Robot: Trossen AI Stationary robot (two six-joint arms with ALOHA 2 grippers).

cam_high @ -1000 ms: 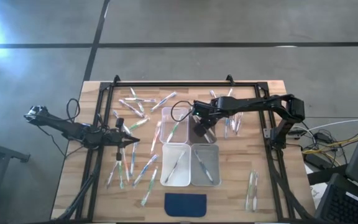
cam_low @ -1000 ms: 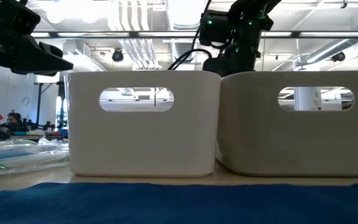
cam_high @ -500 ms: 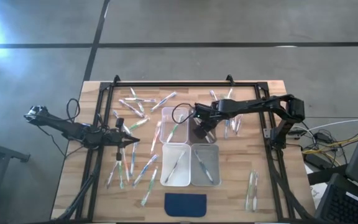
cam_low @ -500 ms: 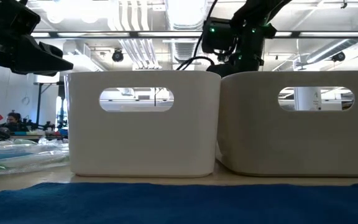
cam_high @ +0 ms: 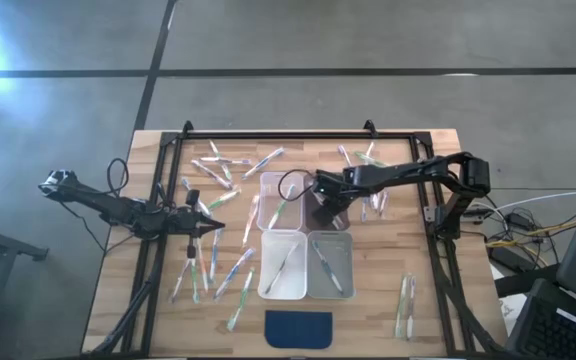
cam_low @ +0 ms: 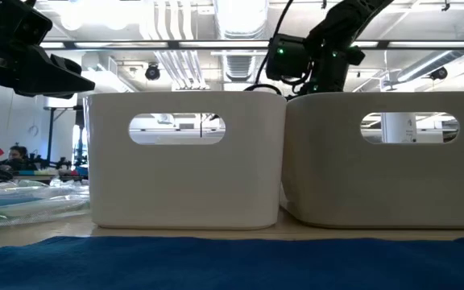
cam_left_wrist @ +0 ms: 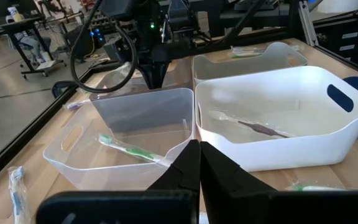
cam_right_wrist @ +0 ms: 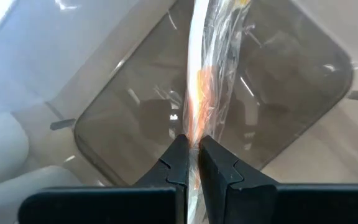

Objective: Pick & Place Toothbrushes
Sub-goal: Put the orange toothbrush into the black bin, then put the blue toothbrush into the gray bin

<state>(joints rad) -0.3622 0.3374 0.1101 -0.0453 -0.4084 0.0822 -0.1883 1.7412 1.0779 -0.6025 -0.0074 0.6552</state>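
Observation:
My right gripper [cam_high: 326,208] stands over the far right clear bin [cam_high: 349,216], shut on a wrapped toothbrush [cam_right_wrist: 207,74] with an orange mark that reaches down into the bin. My left gripper [cam_high: 216,228] waits shut to the left of the bins, touching nothing. Loose toothbrushes [cam_high: 230,168] lie flat on the wood at the far left, and more toothbrushes [cam_high: 230,272] lie at the near left. The far left bin holds a green toothbrush [cam_left_wrist: 129,149]. Each of the two near bins [cam_high: 281,292] holds a toothbrush [cam_left_wrist: 260,127]. My right gripper pinches the wrapped toothbrush between its two fingers at the end nearest them [cam_right_wrist: 194,134]. The fingers come from above, pointing steeply down, and the toothbrush runs on in line with them. It hangs inside the clear bin; whether its lower end touches the bottom I cannot tell.
The four bins stand close together in a square at the table's middle. A dark blue pad [cam_high: 299,328] lies at the near edge. More toothbrushes lie at the far right [cam_high: 368,158] and near right [cam_high: 405,305]. A black frame [cam_high: 158,250] runs along the table's sides.
My right gripper has gone down into the far right bin with the wrapped toothbrush, staying shut on it. In the low view it has sunk behind the near bins' rims.

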